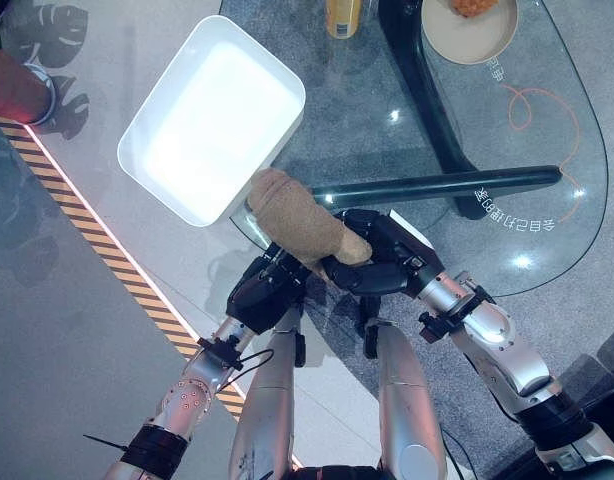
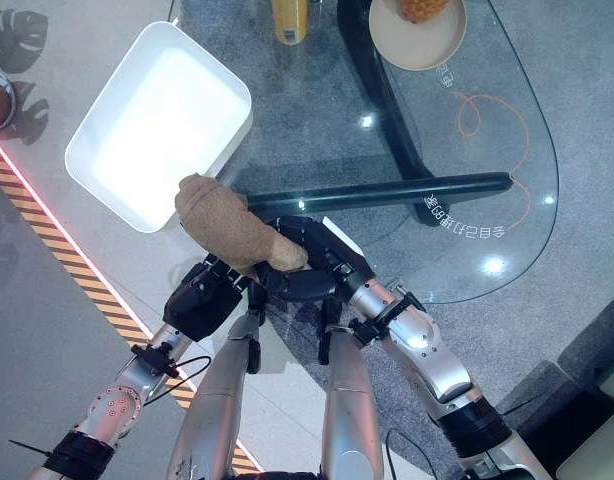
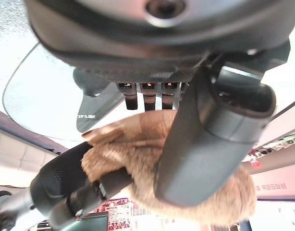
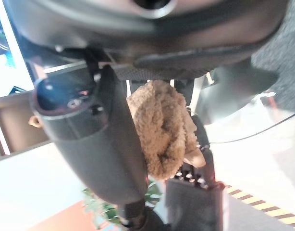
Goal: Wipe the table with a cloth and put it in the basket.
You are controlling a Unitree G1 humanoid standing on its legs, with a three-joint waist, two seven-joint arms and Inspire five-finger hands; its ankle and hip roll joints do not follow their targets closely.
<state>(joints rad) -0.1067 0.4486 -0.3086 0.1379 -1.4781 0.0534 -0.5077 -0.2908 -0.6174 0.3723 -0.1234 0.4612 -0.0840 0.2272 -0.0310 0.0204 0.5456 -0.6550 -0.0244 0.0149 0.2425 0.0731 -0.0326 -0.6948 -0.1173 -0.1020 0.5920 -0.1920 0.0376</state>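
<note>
Holding the brown cloth [image 1: 299, 228] in my right hand is what I am doing now. My left hand [image 1: 268, 290] sits in the lower middle of the frame, and my left thumb [image 3: 207, 139] and the fingers beside it are spread open at the cloth. My right hand [image 1: 380, 262] is just to the right of it, and its fingers are closed on the other end of the same cloth. The cloth is bunched up in a lump, lifted above the near edge of the glass tabletop [image 1: 527, 200]. It pokes up toward the white basket [image 1: 167, 110], which fills the upper left of the frame, and the tip of the cloth looks close to the basket's near corner. Farther off, at the top of the frame, a yellow bottle [image 1: 342, 15] and a tan bowl [image 1: 467, 40] stand on the tabletop.

I think the wiping is over and I am at the putting-away step. Next my left hand should close on the cloth, and then my right hand must let go.
</note>
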